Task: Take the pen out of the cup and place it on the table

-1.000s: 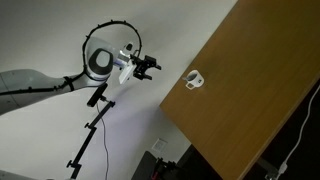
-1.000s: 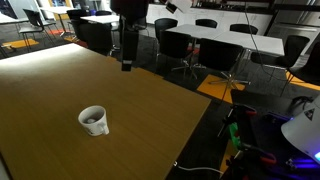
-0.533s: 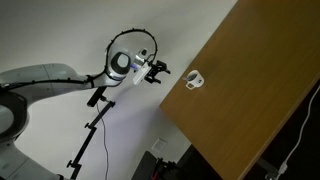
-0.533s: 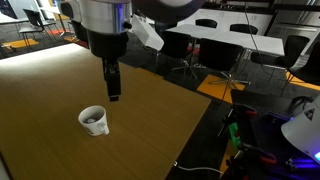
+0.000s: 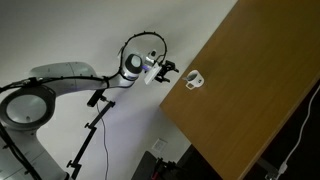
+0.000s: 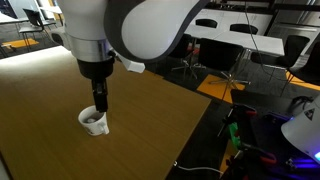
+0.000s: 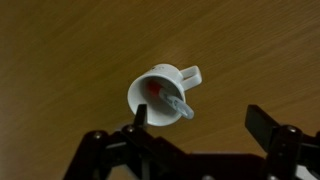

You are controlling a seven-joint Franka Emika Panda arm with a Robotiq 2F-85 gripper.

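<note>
The small white cup [image 7: 143,102] stands upright on the light-brown wooden table [image 7: 70,50], its loop handle pointing toward me. The pen [image 7: 168,100] leans inside it, red-orange low in the cup, with its paler tip sticking out over the rim. My gripper [image 7: 200,125] is open and empty, directly above the cup. One finger is well above the cup's rim and the other is well off to the side. In both exterior views the gripper [image 6: 100,100] [image 5: 168,70] hangs well above the cup [image 6: 93,121] [image 5: 194,79].
The table's [image 6: 60,75] edge runs close to the cup. Beyond it an exterior view shows office chairs [image 6: 180,45] and white desks [image 6: 250,35]. A white wall and a black stand [image 5: 90,130] sit behind the arm.
The gripper has come down and across the table, from well away from the cup to directly above it. The cup and pen have not moved.
</note>
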